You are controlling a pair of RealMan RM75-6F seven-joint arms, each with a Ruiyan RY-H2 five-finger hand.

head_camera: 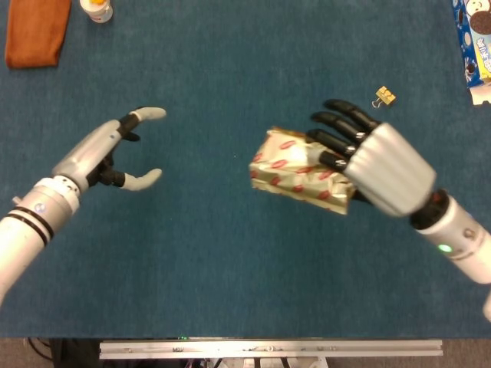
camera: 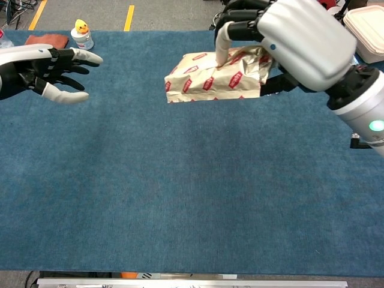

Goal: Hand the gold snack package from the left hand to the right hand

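The blue-covered table (head_camera: pixel 230 77) carries an orange cloth (head_camera: pixel 34 31), a binder clip (head_camera: pixel 385 96) (gold) and a cookie box (head_camera: pixel 476 42).
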